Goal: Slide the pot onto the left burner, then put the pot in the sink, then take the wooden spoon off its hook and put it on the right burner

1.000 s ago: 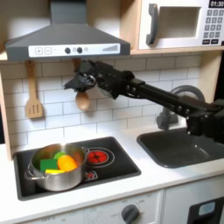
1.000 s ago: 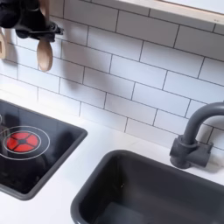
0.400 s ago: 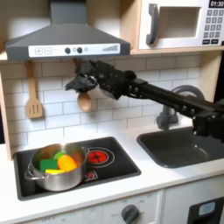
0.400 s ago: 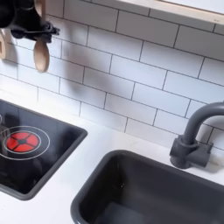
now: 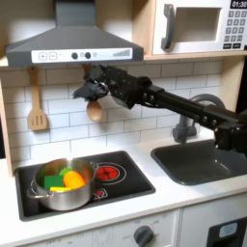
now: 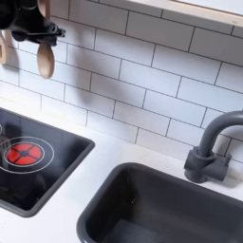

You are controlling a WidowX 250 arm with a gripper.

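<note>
In the first exterior view the shiny steel pot [image 5: 64, 184] stands on the left burner with yellow, green and orange toy food in it. The dark grey sink [image 5: 198, 160] lies at the right and holds nothing. Its basin [image 6: 161, 204] fills the lower right of the second exterior view. My gripper [image 5: 90, 90] is up at the tiled wall below the hood, shut on the handle of the wooden spoon [image 5: 95, 110], whose oval bowl hangs downward. In the second exterior view, the gripper [image 6: 39, 29] and the spoon [image 6: 46, 63] sit at the top left. The right burner [image 5: 108, 173] is bare.
A slotted wooden spatula [image 5: 37, 103] hangs on the wall left of the spoon. The arched faucet [image 6: 211, 150] stands behind the sink. A range hood [image 5: 72, 41] and a microwave [image 5: 198, 26] sit above. The red burner ring [image 6: 23, 153] glows on the black cooktop.
The gripper and the spoon have hardly moved. The pot has not moved.
</note>
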